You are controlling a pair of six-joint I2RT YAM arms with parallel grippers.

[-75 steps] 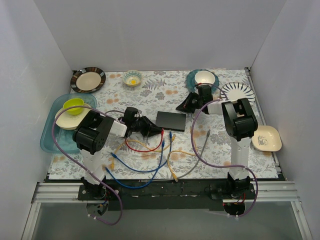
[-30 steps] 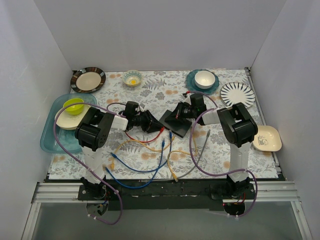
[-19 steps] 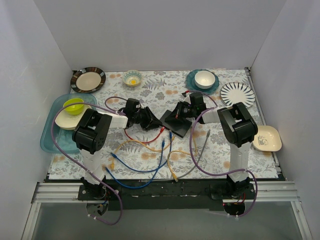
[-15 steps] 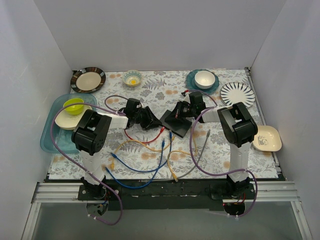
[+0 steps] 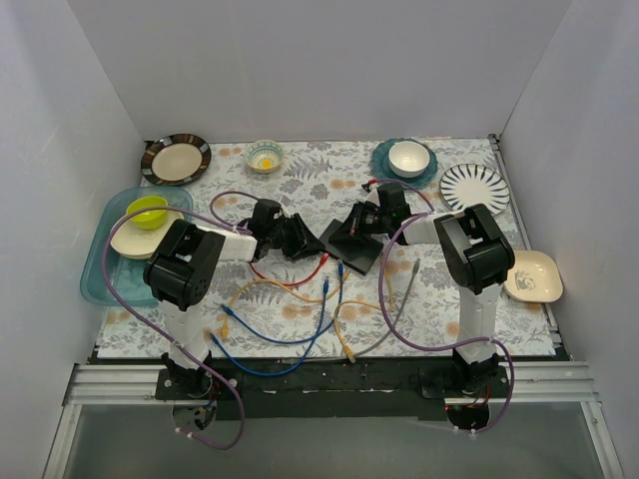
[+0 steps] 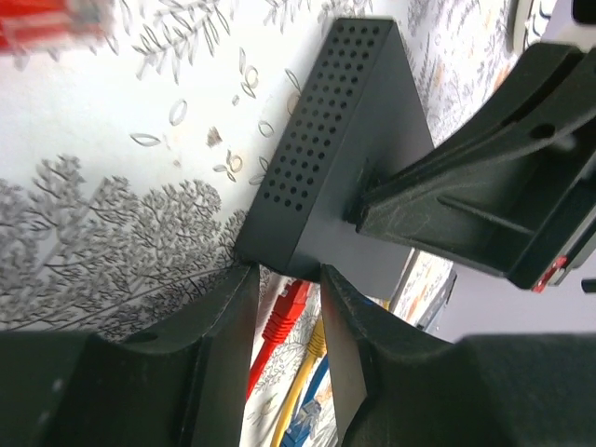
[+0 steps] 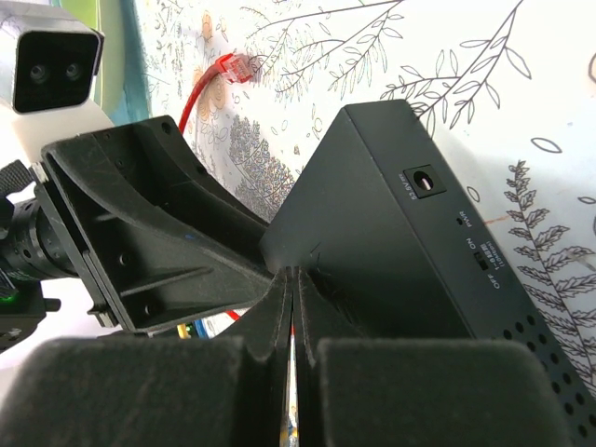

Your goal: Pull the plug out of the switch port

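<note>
The flat black switch lies turned askew at the middle of the table. It also shows in the left wrist view and in the right wrist view. A red plug sits at the switch's near edge, its red cable looping toward the front. My left gripper is at the switch's left corner; in its wrist view it is open, with the switch's corner at the fingertips. My right gripper is shut, its tips pressed on the switch's top.
Blue, yellow and grey cables lie loose in front of the switch. A teal tray with dishes stands at the left. Plates and bowls line the back and right.
My right gripper came from the back onto the switch. The switch has turned askew. My left gripper moved up to its left corner. In the last half second almost nothing moved.
</note>
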